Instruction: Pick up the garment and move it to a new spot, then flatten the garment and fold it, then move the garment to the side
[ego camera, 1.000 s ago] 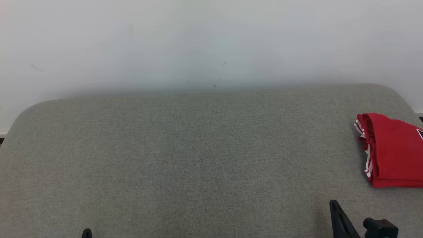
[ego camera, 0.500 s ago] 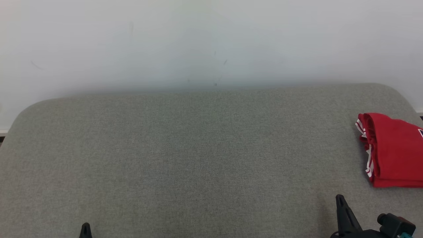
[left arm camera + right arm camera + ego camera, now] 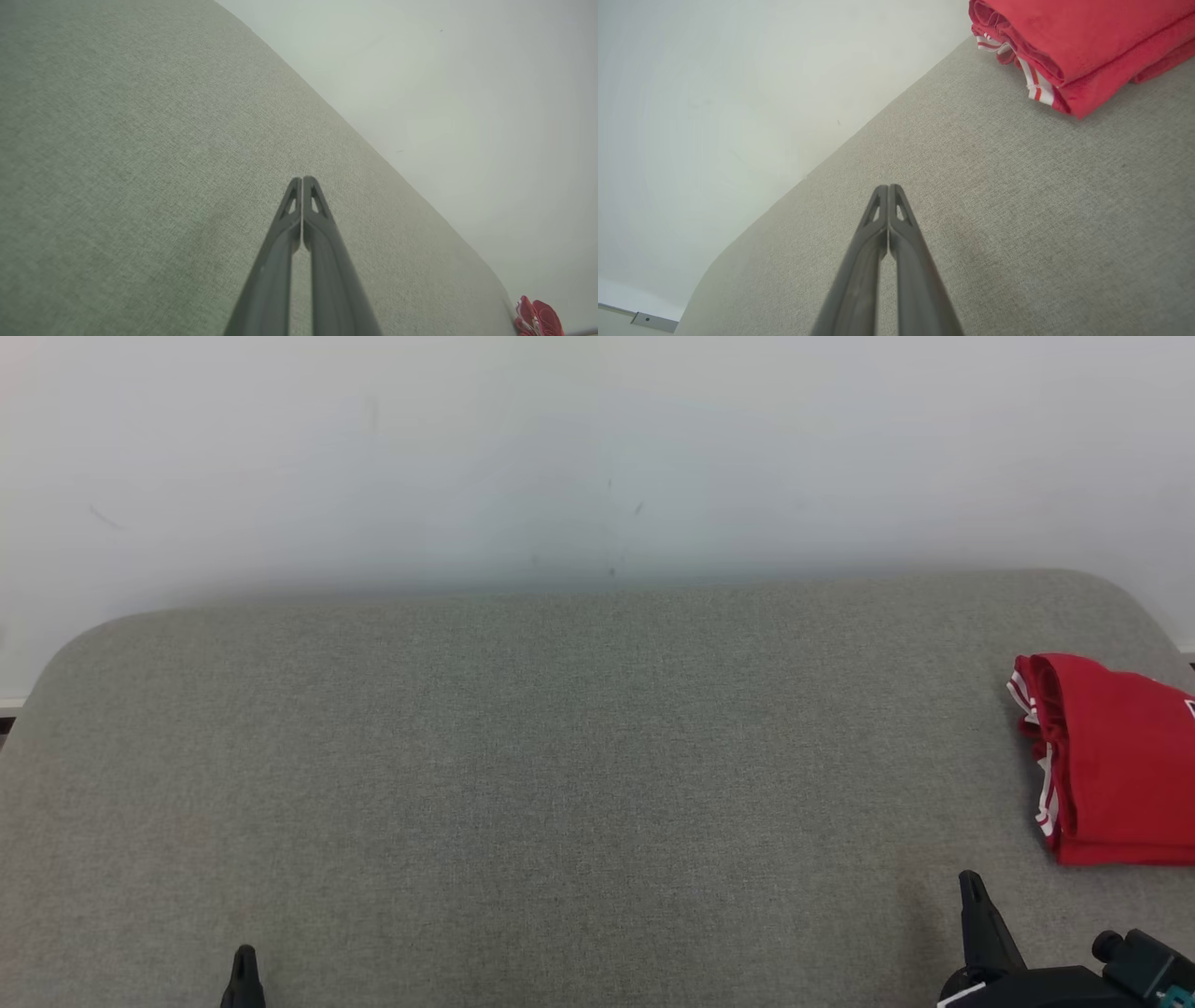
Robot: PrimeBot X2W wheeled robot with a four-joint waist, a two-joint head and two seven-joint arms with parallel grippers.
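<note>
- Head view: the folded red garment (image 3: 1111,765) lies at the right edge of the grey upholstered surface (image 3: 560,756). The right gripper (image 3: 971,882) is near it and the left gripper (image 3: 245,956) well apart.
- Left wrist view: left gripper closed, empty.
- Right wrist view: right gripper closed, empty. The garment looks soft, light and layered, so it is best pinched through the whole folded edge.

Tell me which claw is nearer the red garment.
The right claw, close to the red garment; the left claw is far across the cushion.
</note>
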